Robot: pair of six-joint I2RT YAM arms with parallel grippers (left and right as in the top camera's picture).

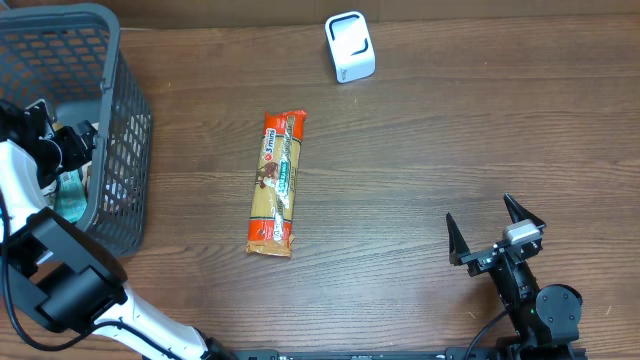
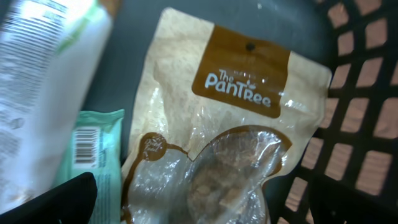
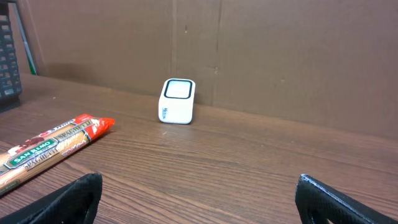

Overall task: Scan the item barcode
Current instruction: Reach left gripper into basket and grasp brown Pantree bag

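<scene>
Overhead: the pack (image 1: 275, 184) lies flat on the table (image 1: 420, 150). Its long axis runs almost straight away from the robot, and its red far end tips slightly toward the scanner (image 1: 349, 46), which stands beyond the pack and to its right. To the pack's left stands the basket (image 1: 128, 130), well apart from it. The left gripper (image 1: 80, 140) reaches down inside the basket. To the right of the pack's near end is the right gripper (image 1: 490, 228), jaws wide apart and holding nothing. Bare wood lies on every side of the pack.

Left wrist: one dark finger (image 2: 56, 202) shows at the bottom left corner, set wide, with nothing clamped. Below it a bag (image 2: 230, 124) marked "The PanTree" lies against the basket's lattice. A green packet (image 2: 93, 155) with a barcode and a white packet (image 2: 43, 81) lie beside it.

Right wrist: both fingers (image 3: 68, 199) sit at the bottom corners, spread wide. The pack enters from the left, its red end pointing toward the scanner, which stands beyond it before a brown cardboard wall (image 3: 280, 56).
</scene>
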